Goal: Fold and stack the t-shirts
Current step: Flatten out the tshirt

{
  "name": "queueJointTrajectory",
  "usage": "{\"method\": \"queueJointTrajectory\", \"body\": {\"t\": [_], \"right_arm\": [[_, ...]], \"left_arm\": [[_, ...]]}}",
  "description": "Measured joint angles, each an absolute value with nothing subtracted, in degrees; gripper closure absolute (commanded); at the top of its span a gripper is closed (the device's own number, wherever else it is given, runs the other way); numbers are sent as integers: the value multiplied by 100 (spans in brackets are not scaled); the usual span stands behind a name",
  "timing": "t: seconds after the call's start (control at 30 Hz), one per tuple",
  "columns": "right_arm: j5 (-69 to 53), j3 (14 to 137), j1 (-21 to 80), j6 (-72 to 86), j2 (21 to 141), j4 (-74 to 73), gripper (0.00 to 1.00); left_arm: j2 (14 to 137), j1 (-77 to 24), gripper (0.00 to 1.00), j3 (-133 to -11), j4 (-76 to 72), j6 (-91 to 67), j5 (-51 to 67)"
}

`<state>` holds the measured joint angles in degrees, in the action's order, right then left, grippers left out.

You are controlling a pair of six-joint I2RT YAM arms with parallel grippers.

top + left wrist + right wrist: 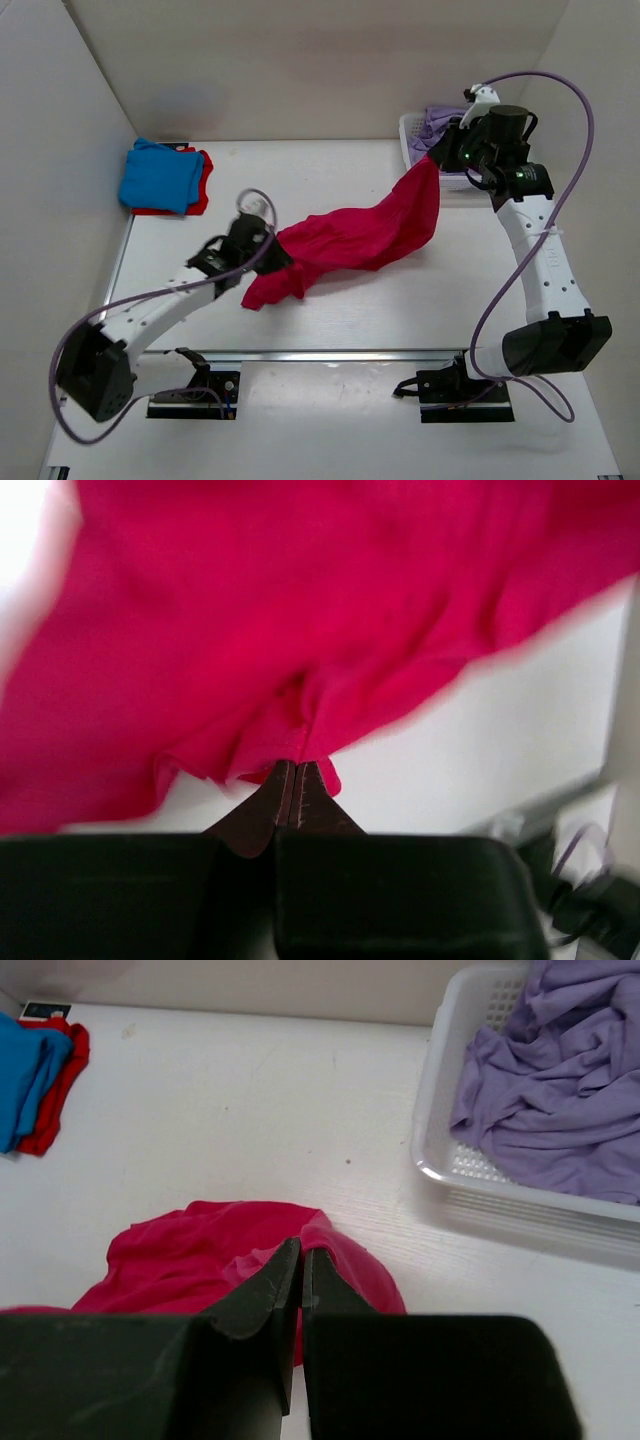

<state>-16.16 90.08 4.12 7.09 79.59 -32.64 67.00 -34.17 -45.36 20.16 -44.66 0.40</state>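
Observation:
The crimson-pink t-shirt (355, 238) hangs stretched between both grippers over the middle of the table. My left gripper (272, 248) is shut on its lower left edge; the cloth (300, 630) fills the left wrist view above the closed fingertips. My right gripper (435, 157) is shut on its upper right corner, lifted near the basket; the shirt (200, 1260) shows below the fingers in the right wrist view. The bright blue t-shirt (158, 176) lies folded on the red t-shirt (200, 188) at the back left. The lavender t-shirt (560, 1090) lies crumpled in the basket. The green t-shirt is out of view.
The white latticed basket (412, 140) stands at the back right, close behind my right gripper; it also shows in the right wrist view (440, 1130). White walls enclose the table on the left, back and right. A metal rail (330, 354) runs along the near edge.

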Motion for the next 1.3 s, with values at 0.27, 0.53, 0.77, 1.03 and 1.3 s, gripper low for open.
{"method": "queueJointTrajectory", "body": {"t": [0.27,0.53,0.77,1.03,1.3], "right_arm": [[-1632,9011,429,731,7752,-3249,100],[-1577,8114,637,720,7349,-3291,99],[-1505,7651,694,701,7343,-3297,100],[-1483,7614,781,705,7341,-3177,100],[-1487,7500,779,707,7338,-3096,100]], "left_arm": [[6023,-3002,100,-4941,3068,-3256,-130],[5905,-3673,100,-3173,3406,-3299,362],[5570,-4040,62,-2569,3131,-3664,735],[5721,-4460,40,-2458,2735,-4101,648],[6025,-4709,37,-2482,2650,-4213,228]]}}
